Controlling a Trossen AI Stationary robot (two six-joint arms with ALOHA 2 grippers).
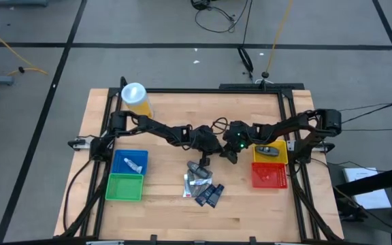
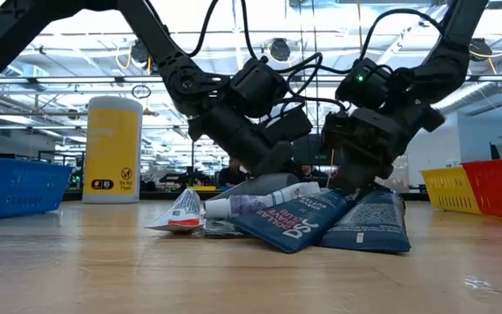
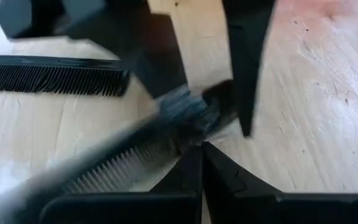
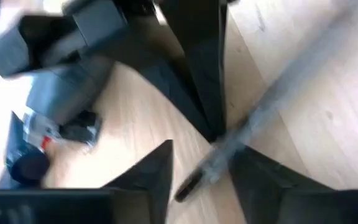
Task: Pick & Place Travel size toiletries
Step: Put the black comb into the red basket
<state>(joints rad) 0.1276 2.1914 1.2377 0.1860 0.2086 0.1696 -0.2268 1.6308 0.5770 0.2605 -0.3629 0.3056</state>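
Several travel size toiletries (image 2: pixel 321 218) are lying heaped at mid-table: dark blue flat packets, a white tube, crinkled silver sachets. Both grippers are meeting just behind the heap, the left gripper (image 3: pixel 201 146) pinched shut beside a grey comb (image 3: pixel 123 155), the right gripper (image 4: pixel 201 165) standing part-open around a blurred grey strip.

Pale wooden table (image 1: pixel 182 224) framed in black rails, set on a grey floor (image 1: pixel 148 24) crossed by dark tape lines and loose cables. At the far left corner, a tall yellow cylinder with white lid (image 1: pixel 135 97), upright, seen across the tabletop as a yellow canister with a black label near its base. On the left side, a blue bin (image 1: pixel 130 160) touching a green bin (image 1: pixel 125 187) just in front of it. On the right side, a yellow bin (image 1: pixel 271 155) touching a red bin (image 1: pixel 269 175). Beyond the table, a bright workshop with ceiling lights and pipework.
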